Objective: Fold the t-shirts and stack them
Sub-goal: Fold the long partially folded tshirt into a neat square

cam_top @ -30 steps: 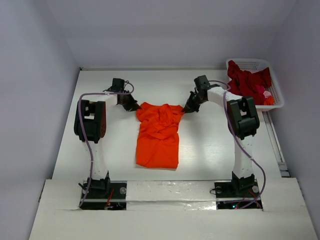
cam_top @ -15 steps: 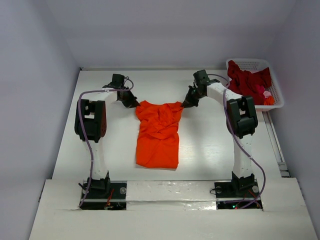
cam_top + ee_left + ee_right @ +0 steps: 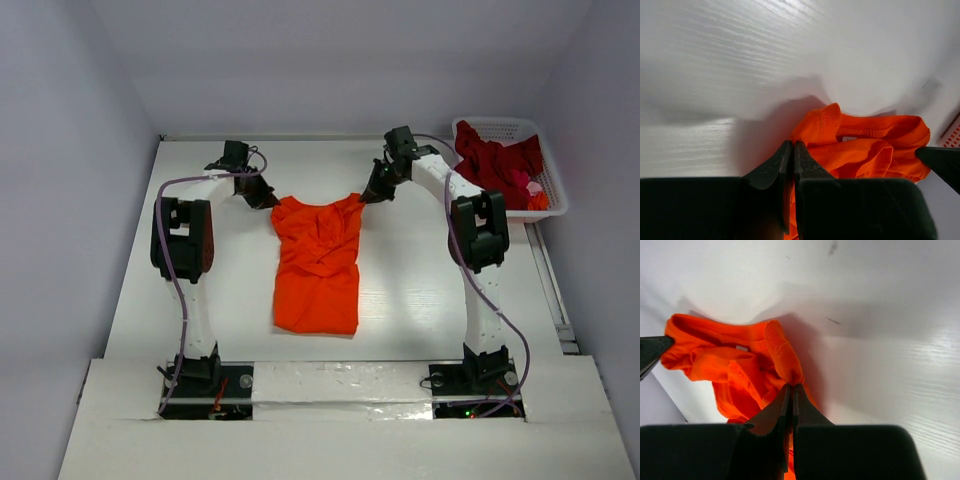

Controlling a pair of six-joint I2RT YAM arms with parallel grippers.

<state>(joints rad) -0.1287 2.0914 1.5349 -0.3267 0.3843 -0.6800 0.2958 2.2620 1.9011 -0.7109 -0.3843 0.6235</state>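
A bright orange t-shirt (image 3: 318, 265) lies bunched lengthwise on the white table, its far end stretched between both grippers. My left gripper (image 3: 272, 203) is shut on the shirt's far left corner (image 3: 812, 127). My right gripper (image 3: 362, 197) is shut on the far right corner (image 3: 782, 357). Both hold the cloth just above the table. The collar label shows in both wrist views. Dark red t-shirts (image 3: 495, 160) lie heaped in the white basket (image 3: 545, 205) at the far right.
The white latticed basket stands at the table's right edge, beside my right arm. A pink and orange item (image 3: 535, 194) lies in its near corner. The table's back wall runs just beyond both grippers.
Both grippers have moved farther from the bases and slightly up, pulling the orange shirt's far end away and lifting it.
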